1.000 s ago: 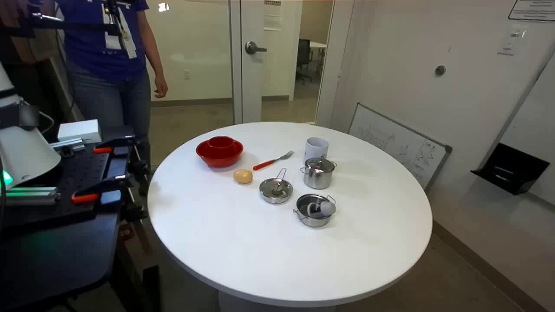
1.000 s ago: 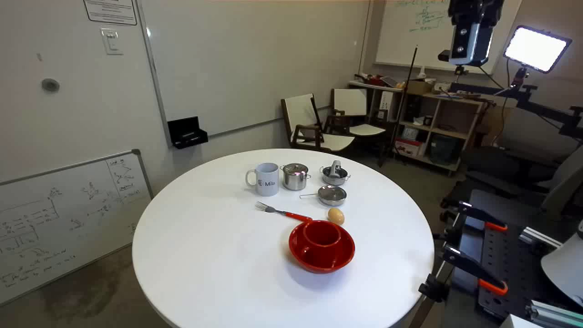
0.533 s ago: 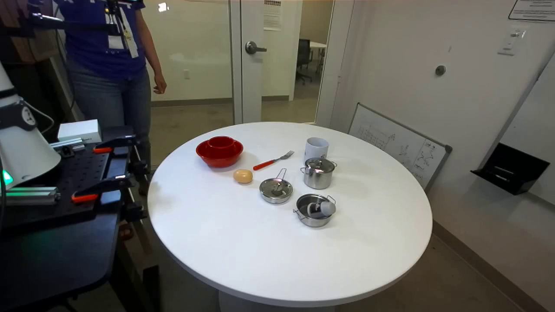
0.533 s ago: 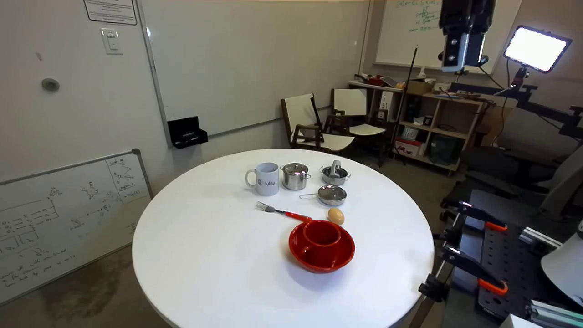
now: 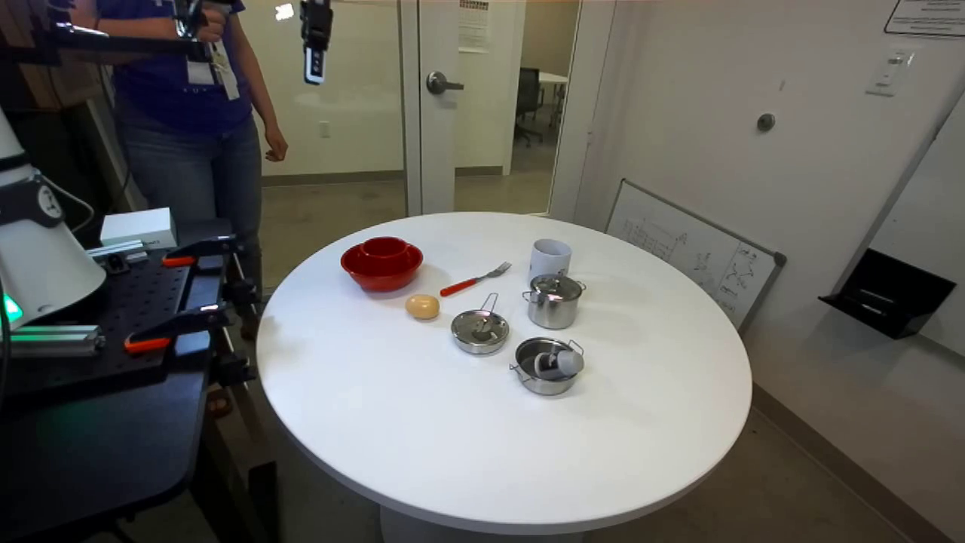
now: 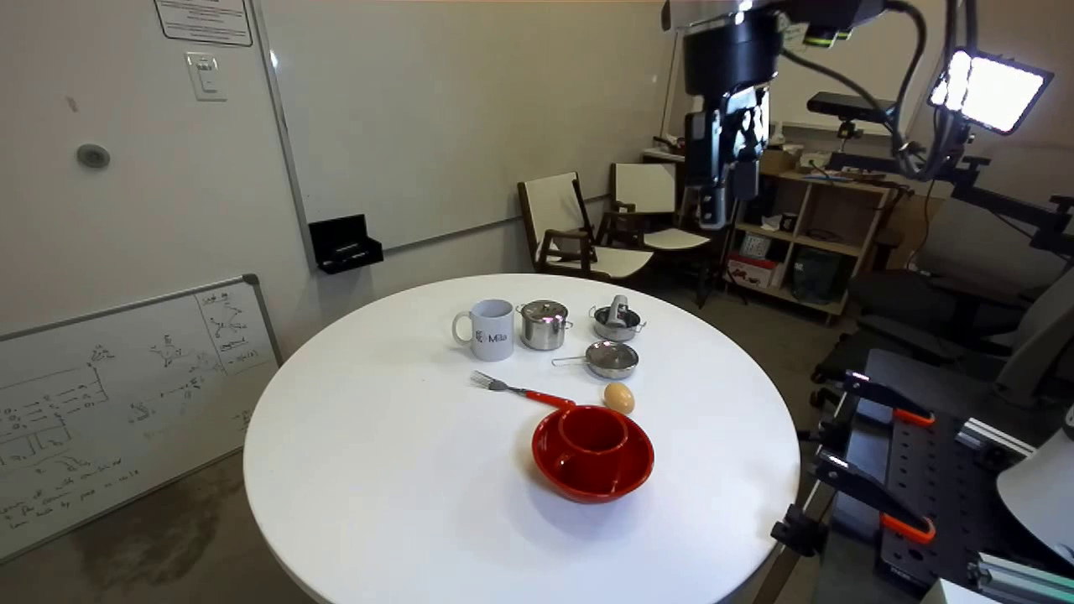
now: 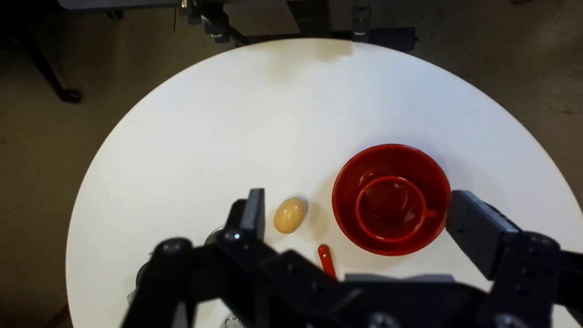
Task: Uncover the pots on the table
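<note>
Wrist view shows my pincer spread wide, well above the white table, the egg and red bowl in sight below. In both exterior views, a tall steel pot stands with its lid on beside the mug; near it sit a shallow pan, covered or not I cannot tell, and an uncovered pot with a grey object tilted in it.

Lidded pot, long-handled pot, open pot upright on white table
</note>
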`<move>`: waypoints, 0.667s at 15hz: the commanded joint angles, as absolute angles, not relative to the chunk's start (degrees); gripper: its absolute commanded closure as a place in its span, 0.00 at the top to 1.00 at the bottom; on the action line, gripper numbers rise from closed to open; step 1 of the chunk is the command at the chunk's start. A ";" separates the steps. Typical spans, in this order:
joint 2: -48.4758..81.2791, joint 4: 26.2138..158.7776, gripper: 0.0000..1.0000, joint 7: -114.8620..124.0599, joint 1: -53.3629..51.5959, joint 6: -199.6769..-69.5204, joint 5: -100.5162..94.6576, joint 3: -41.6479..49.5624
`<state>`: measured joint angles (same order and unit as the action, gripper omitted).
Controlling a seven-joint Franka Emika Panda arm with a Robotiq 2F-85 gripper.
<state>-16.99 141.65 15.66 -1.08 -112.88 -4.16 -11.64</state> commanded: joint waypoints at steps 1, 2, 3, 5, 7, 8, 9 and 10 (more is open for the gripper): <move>-2.74 133.91 1.00 11.01 -1.18 -118.80 -6.99 -8.77; -0.11 132.24 1.00 8.15 -1.44 -120.64 -6.26 -7.77; 2.45 130.75 1.00 5.18 -1.67 -122.45 -5.50 -7.09; 7.29 127.04 1.00 0.49 -1.54 -123.65 -4.58 -6.02; 11.53 123.47 1.00 -4.15 -1.11 -124.38 -2.42 -5.36; 13.21 121.76 1.00 -6.32 -0.86 -124.50 -0.95 -5.27; 15.08 119.81 1.00 -8.05 -0.56 -124.44 0.45 -5.21; 16.78 117.84 1.00 -8.95 -0.27 -123.90 1.47 -5.05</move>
<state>10.88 124.64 -4.04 -0.64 -124.74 -2.25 -5.68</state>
